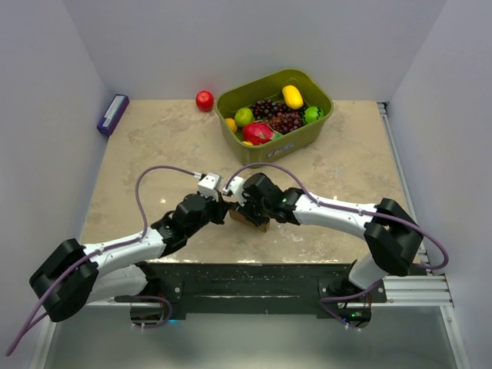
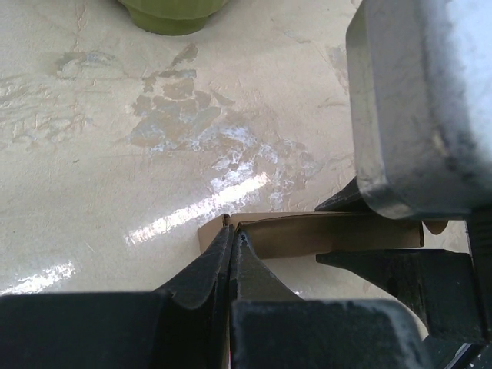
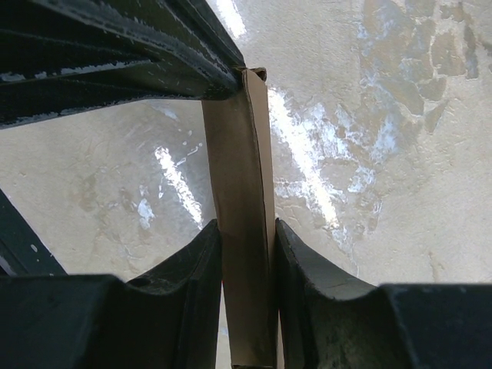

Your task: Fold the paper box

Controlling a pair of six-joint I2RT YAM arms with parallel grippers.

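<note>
Paper box [image 1: 252, 221], a small piece of brown cardboard, sits between both arms at the front-centre of the table [image 1: 154, 154], well apart from the green bin [image 1: 307, 140] of fruit at the back. In the top view the left gripper [image 1: 227, 207] and right gripper [image 1: 246, 209] meet nose to nose over it, and the arms hide most of the cardboard (neither grip can be read from up here).

The left wrist view fills that gap. Its two dark fingers [image 2: 200, 269] are pressed together on a thin edge at one end of the box, with only the card's thickness between them. Beyond, the right gripper's fingers straddle the brown panel, and its grey body fills the upper right.

The right wrist view shows the other end. Its fingers [image 3: 323, 300] are clamped across the narrow body of the box, one pad on each face, and the left gripper's tips bite the box's far corner. Whether the box rests on the table or hangs just above it cannot be told.

The step in hand looks like working a crease between two grips. Doing it well likely means one gripper anchoring while the other turns slowly about the fold line, with both pinches firm enough not to slip yet gentle enough not to crush the thin card.
</note>
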